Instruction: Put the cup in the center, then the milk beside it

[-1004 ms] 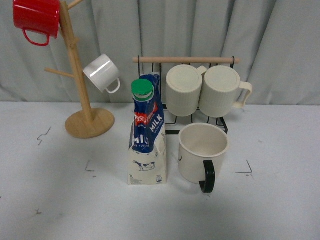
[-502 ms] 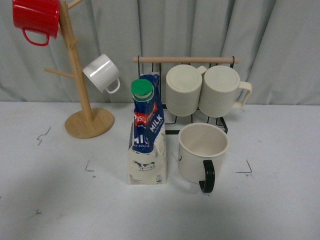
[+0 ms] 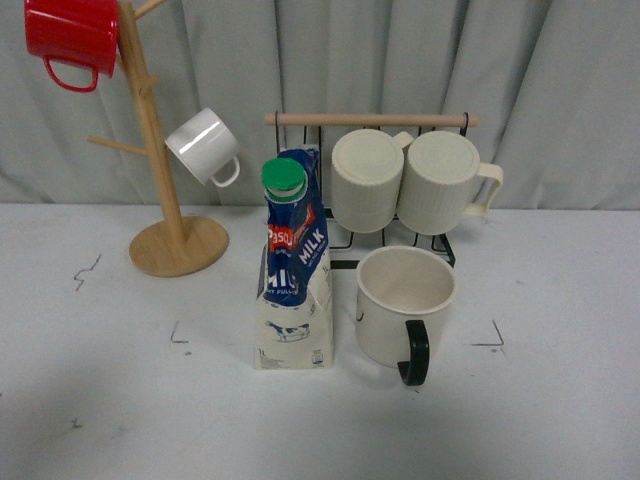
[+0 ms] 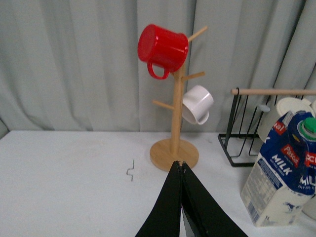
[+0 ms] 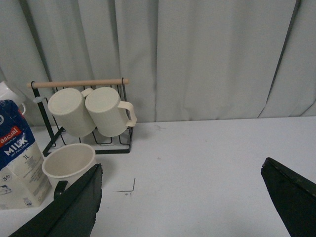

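The cup (image 3: 405, 305), a large cream mug, stands upright on the white table with its black handle (image 3: 415, 352) turned toward the front. The milk (image 3: 293, 270) is a tall blue and cream carton with a green cap, standing close beside the cup on its left, with a small gap between them. Neither gripper shows in the front view. My left gripper (image 4: 178, 164) is shut and empty, with the milk (image 4: 281, 177) off to one side. Well apart from the cup (image 5: 69, 163) and the milk (image 5: 19, 158), my right gripper (image 5: 182, 168) is wide open over bare table.
A black wire rack (image 3: 440, 240) with a wooden bar holds two ribbed cream mugs (image 3: 405, 180) right behind the cup. A wooden mug tree (image 3: 170, 235) at the back left carries a red mug (image 3: 72, 35) and a small white mug (image 3: 203, 147). Grey curtain behind.
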Motion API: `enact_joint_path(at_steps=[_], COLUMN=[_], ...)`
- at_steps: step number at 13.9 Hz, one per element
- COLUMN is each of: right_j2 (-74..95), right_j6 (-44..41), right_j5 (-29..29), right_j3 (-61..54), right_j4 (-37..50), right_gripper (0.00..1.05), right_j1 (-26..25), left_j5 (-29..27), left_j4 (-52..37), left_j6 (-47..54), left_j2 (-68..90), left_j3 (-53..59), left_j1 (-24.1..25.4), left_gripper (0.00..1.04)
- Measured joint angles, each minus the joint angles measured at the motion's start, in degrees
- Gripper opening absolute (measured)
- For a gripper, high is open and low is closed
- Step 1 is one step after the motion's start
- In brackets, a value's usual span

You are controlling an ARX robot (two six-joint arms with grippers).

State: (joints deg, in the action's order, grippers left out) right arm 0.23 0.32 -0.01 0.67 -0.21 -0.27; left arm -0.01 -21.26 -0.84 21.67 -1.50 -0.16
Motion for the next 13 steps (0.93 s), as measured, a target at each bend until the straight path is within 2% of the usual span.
enact_joint_path(at_steps=[10, 11, 13], right_j2=[0.00, 0.00, 0.00], right_j6=[0.00, 0.00, 0.00], right_j5=[0.00, 0.00, 0.00], right_j3=[0.00, 0.00, 0.00], right_j4=[0.02, 0.00, 0.04], right_gripper=[0.98, 0.98, 0.98], right_j1=[0.00, 0.00, 0.00], left_j5=[0.02, 0.13, 0.02], left_j4=[12.57, 21.42, 21.70], left_j6=[0.00, 0.00, 0.02], left_j2=[-12.46, -18.64, -21.40], left_j3=[0.87, 0.83, 0.87], left_j1=[0.00, 0.00, 0.00], left_gripper=[0.02, 0.02, 0.02])
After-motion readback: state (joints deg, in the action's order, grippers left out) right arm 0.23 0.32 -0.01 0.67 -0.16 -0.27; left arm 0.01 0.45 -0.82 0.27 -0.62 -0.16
